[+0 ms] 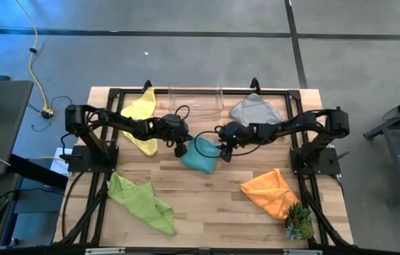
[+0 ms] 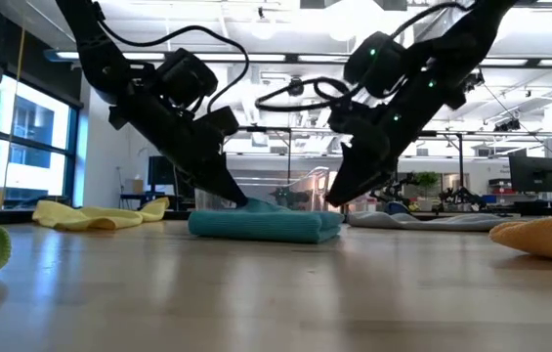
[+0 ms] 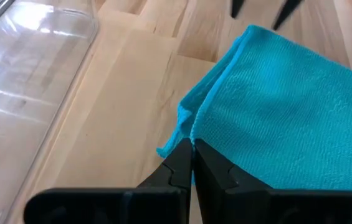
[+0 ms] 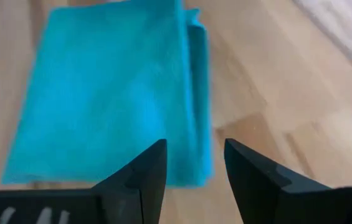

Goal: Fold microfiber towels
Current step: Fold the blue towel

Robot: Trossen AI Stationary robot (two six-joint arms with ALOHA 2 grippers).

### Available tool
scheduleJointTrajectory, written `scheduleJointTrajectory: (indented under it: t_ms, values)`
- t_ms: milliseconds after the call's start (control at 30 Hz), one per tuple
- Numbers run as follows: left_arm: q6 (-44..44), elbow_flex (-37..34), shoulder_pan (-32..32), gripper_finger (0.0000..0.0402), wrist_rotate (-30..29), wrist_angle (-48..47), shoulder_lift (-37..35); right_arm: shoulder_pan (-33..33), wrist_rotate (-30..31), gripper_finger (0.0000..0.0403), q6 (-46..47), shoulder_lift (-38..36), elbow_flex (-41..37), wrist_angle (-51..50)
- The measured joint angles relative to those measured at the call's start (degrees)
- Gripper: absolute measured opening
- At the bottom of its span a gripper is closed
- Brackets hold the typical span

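At mid-bench [image 1: 207,212], the folded teal-blue microfiber towel [image 1: 201,156] lies flat: soft, light, limp, so best taken by a corner or edge. My left gripper [image 3: 192,163] is pinched closed on its edge, arm angled low. My right gripper [image 4: 194,163] hovers parted, empty, above the opposite edge.

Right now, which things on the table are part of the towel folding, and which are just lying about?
Part of the job:
teal towel, folded, pinched at its edge by the shut left gripper
yellow towel
lime green towel
grey towel
orange towel
right gripper, open, over the teal towel

Lying about:
clear plastic bin
small spiky plant
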Motion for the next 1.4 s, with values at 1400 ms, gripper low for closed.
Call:
scheduleJointTrajectory:
  t_ms: [1400]
  values:
    - [0.11,-1.55,-13.06,0.0052,0.63,1.49,-0.99,2.01,0.58,0.0002,-3.0,5.43,0.01,18.07]
